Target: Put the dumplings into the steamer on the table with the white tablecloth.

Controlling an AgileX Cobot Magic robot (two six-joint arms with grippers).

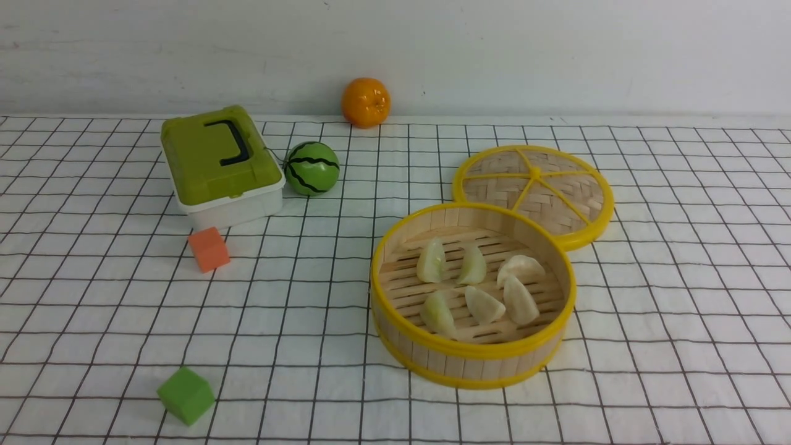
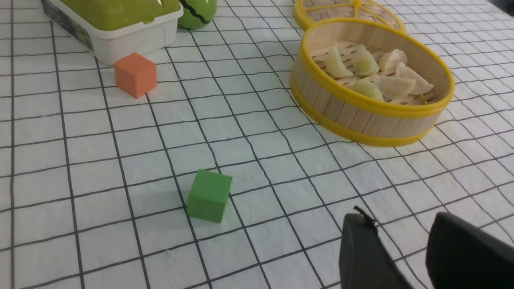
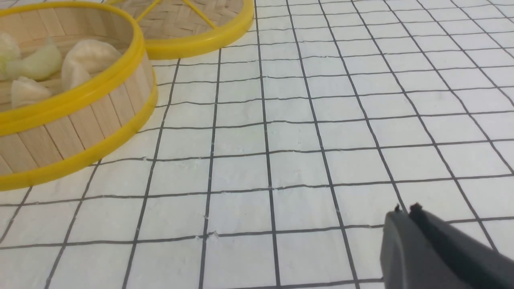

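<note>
No text, label, brand, number or sign can be read in any of the views.
</note>
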